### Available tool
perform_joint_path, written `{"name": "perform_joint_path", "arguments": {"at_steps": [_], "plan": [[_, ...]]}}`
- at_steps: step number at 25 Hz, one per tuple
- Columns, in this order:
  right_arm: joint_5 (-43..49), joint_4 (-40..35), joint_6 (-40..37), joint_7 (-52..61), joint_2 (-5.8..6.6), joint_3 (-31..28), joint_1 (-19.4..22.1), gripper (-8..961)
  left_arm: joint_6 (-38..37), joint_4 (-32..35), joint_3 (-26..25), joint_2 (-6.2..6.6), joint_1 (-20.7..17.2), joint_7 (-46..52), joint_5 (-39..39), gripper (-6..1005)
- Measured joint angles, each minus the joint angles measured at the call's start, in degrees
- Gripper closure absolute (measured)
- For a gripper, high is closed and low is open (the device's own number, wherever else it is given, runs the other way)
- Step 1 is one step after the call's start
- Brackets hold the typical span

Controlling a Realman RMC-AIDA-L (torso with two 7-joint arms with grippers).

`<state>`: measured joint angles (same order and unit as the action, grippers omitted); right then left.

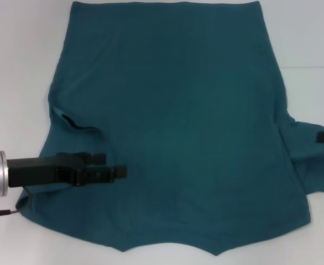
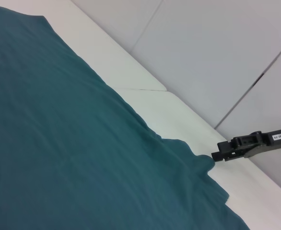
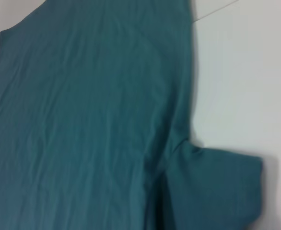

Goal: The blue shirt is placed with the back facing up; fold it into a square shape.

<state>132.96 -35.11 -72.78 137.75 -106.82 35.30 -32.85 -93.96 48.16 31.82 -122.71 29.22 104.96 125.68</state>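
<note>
The blue shirt (image 1: pixel 178 127) lies spread flat on the white tabletop (image 1: pixel 18 55). The left end effector (image 1: pixel 109 168) hovers over its left sleeve, fingers apart; the right end effector (image 1: pixel 323 136) sits at the right sleeve's edge.

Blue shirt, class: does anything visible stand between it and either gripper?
Nothing visible does. The left gripper hangs right over the blue shirt near its left sleeve; the right gripper sits at the right sleeve's edge. Only bare white table surrounds the cloth.
</note>
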Motion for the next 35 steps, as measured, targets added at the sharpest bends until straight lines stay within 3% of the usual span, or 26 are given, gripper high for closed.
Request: {"name": "perform_joint_path", "arguments": {"at_steps": [16, 25, 31, 35], "plan": [[0.1, 5.5, 3.3, 0.5, -0.07, 1.6, -3.4, 71, 1.9, 0.0, 0.0, -0.26, 0.1, 0.0, 0.0, 48], [-0.3, 4.9, 3.4, 0.9, -0.39, 1.1, -3.1, 77, 2.2, 0.0, 0.0, -0.33, 0.0, 0.0, 0.0, 48], [-0.1, 4.9, 3.4, 0.8, -0.41, 1.4, -3.1, 280, 2.3, 0.1, 0.0, -0.33, 0.0, 0.0, -0.1, 48], [-0.1, 4.9, 3.3, 0.9, -0.36, 1.5, -3.1, 471, 2.3, 0.2, 0.0, -0.33, 0.0, 0.0, -0.1, 48]]}}
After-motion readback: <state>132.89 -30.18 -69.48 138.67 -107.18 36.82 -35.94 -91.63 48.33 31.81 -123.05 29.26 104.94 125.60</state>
